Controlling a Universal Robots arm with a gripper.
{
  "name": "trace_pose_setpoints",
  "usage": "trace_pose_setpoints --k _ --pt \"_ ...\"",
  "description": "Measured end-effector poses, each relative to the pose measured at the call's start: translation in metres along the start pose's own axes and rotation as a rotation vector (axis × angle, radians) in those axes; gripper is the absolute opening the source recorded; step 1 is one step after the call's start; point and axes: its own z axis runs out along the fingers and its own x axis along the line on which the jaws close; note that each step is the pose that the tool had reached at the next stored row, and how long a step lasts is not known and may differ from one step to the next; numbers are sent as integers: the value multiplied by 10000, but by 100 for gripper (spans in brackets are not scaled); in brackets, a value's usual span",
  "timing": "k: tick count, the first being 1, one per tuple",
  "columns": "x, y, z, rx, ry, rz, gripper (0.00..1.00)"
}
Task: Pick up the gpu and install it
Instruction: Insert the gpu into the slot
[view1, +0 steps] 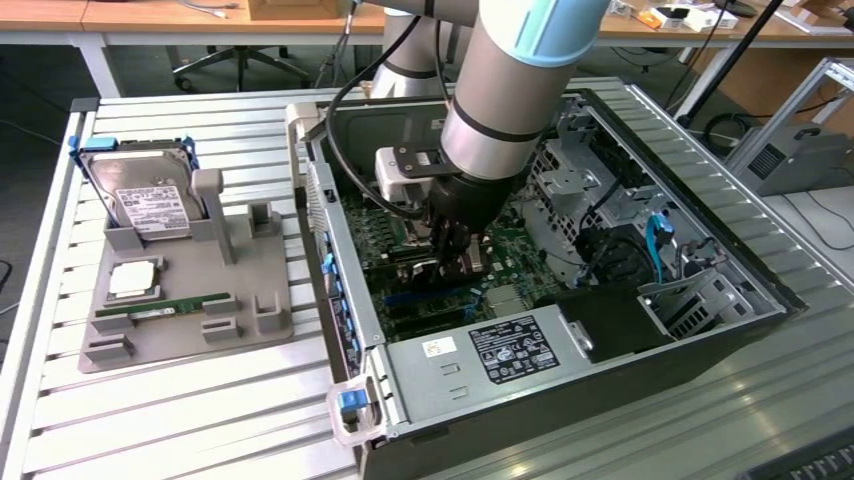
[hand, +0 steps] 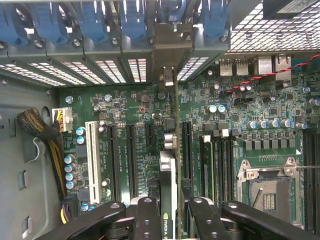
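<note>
Jaws stood partway closed and clamped on the gpu (hand: 168, 172), which sat edge-on right between the two black fingers (hand: 147, 220), one on each face of the card! The gripper (view1: 454, 255) hung deep inside the open computer case (view1: 315, 200), low over the green motherboard (hand: 250, 125), and the arm (view1: 514, 90) slanted in from the far side of the scene. Seen from the wrist, the gpu ran as a thin strip straight away from the gripper toward the case's slotted wall. Its silver bracket (hand: 167, 47) was lined up among the row of vented slot covers (hand: 115, 70) under the blue clips (hand: 95, 22). The card ran parallel to the black expansion slots (hand: 131, 160), with a white slot (hand: 91, 155) off on one side and the processor socket (hand: 267, 192) on the other. Whether its edge was seated in a slot, I could not tell. Over on the exterior view's left, well apart from the case, the grey holder (view1: 187, 275) sat on the slatted table (view1: 200, 420). It carried the hard drive (view1: 144, 200) propped up at its far end and the narrow memory stick (view1: 163, 309) lying nearer the front. At the near end of the case, the power supply (view1: 494, 350) showed its label.
</note>
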Motion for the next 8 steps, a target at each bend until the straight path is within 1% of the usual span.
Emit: trace_pose_setpoints --k 8 --pt "1 0 12 0 1 1 27"
